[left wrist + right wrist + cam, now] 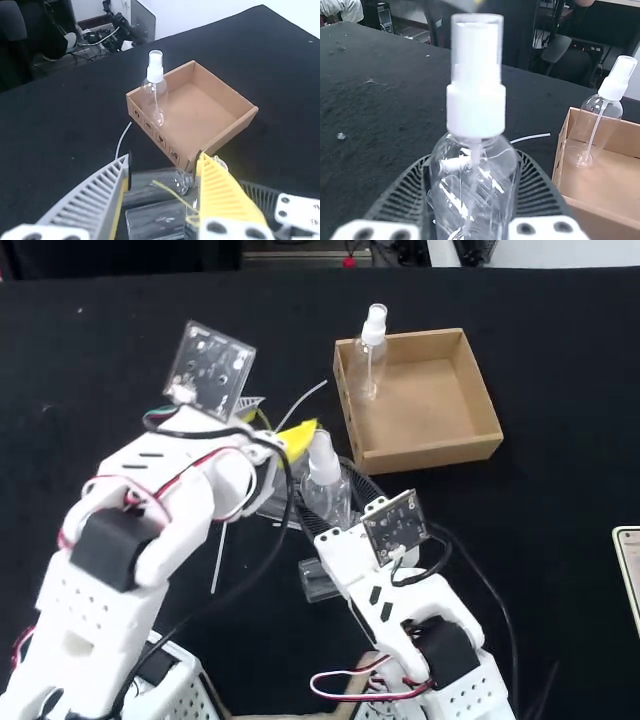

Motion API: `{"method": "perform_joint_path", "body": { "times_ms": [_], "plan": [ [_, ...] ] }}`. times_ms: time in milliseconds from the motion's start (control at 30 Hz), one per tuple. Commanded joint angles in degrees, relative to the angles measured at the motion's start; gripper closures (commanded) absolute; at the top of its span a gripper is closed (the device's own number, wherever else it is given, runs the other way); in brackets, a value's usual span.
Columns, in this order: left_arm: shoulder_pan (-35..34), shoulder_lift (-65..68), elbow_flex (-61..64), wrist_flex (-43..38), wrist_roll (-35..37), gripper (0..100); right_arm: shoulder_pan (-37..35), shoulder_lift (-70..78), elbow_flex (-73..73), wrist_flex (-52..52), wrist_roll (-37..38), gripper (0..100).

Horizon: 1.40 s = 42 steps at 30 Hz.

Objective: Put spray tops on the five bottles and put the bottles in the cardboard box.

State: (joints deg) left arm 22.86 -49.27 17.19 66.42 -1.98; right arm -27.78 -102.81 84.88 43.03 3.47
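In right claw [472, 200] | capped bottle [473, 150] upright | cardboard box [602, 192] beside

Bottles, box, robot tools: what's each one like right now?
Boxed bottle: upright, spray top on.
Held bottle: upright, spray top on.
Lying bottle: on its side, no top.
Cardboard box: open, one bottle inside.
Left tool: open, empty.
Right tool: shut on held bottle.

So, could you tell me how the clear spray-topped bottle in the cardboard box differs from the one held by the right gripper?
The clear boxed bottle stands in a corner of the brown cardboard box; the clear held bottle is outside it. The boxed bottle stands free; the held bottle is clamped in the right gripper. Both are upright with white spray tops.
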Motion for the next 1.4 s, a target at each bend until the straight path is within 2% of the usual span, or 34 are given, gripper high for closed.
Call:
{"method": "perform_joint_path", "body": {
  "times_ms": [0, 133, 300, 533, 700, 900, 1033, 1200, 1367],
  "plan": [
    [-0.84, -5.45, -3.56, 1.93, -0.44, 79, -0.44, -1.27, -0.4, -0.18, 0.0, 93.9],
    [-2.77, -11.34, -2.07, 1.93, -0.53, 79, 0.09, -1.01, -0.4, -0.09, 0.0, 93.9],
    [-12.79, -13.19, 5.85, 0.09, -0.53, 79, 7.91, -1.01, -2.42, 0.18, 0.0, 93.9],
    [-26.33, -10.9, 31.25, -15.65, -0.18, 79, 18.37, -0.84, -11.03, 5.63, 0.0, 93.9],
    [-28.26, -11.16, 44.79, -25.76, 0.0, 79, 26.55, 0.22, -16.66, 6.07, 0.0, 93.9],
    [-28.44, -11.16, 48.31, -26.64, 4.84, 79, 28.22, 14.73, -25.98, 5.45, 0.0, 93.9],
    [-28.26, -11.16, 51.38, -27.87, 9.58, 79, 28.31, 29.76, -31.87, -2.99, 0.0, 93.9],
    [-28.62, -11.16, 58.15, -35.69, 10.46, 79, 30.33, 48.4, -32.84, -22.68, -0.35, 93.9],
    [-28.26, -11.16, 61.67, -39.74, 10.46, 79, 31.74, 66.51, -33.71, -41.14, -0.44, 93.9]
  ]
}}
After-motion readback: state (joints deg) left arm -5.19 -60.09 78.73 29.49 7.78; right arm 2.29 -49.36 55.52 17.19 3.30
